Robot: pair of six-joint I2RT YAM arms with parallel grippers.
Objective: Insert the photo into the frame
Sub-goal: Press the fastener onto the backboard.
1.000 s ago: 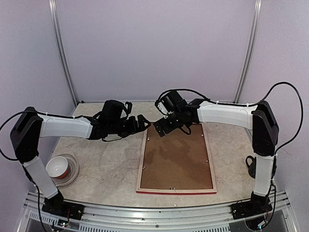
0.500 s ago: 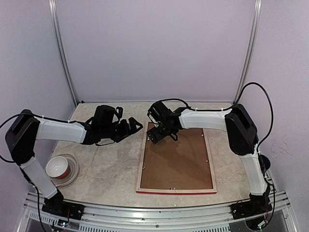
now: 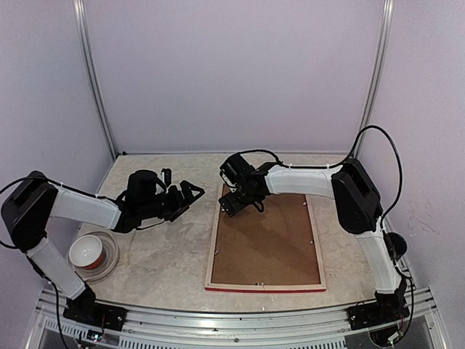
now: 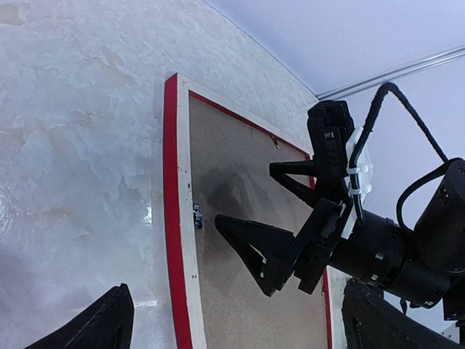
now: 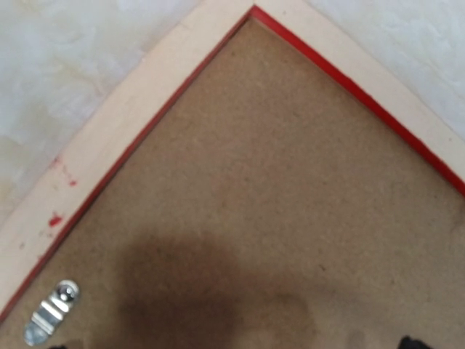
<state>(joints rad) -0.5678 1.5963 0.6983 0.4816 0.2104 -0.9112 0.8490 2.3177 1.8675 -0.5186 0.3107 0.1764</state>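
Right under our right gripper (image 3: 231, 206) lies the frame (image 3: 213, 251), back side up, with the brown backing board (image 3: 265, 243) sitting in it. We cannot see the photo; maybe it is under the board. The frame's long side runs from this gripper back toward us. That gripper is spread wide and holds nothing, above a far corner. Our left gripper (image 3: 190, 193) is wide and empty too, off beside the frame. We think the right one is nearer for the next move.
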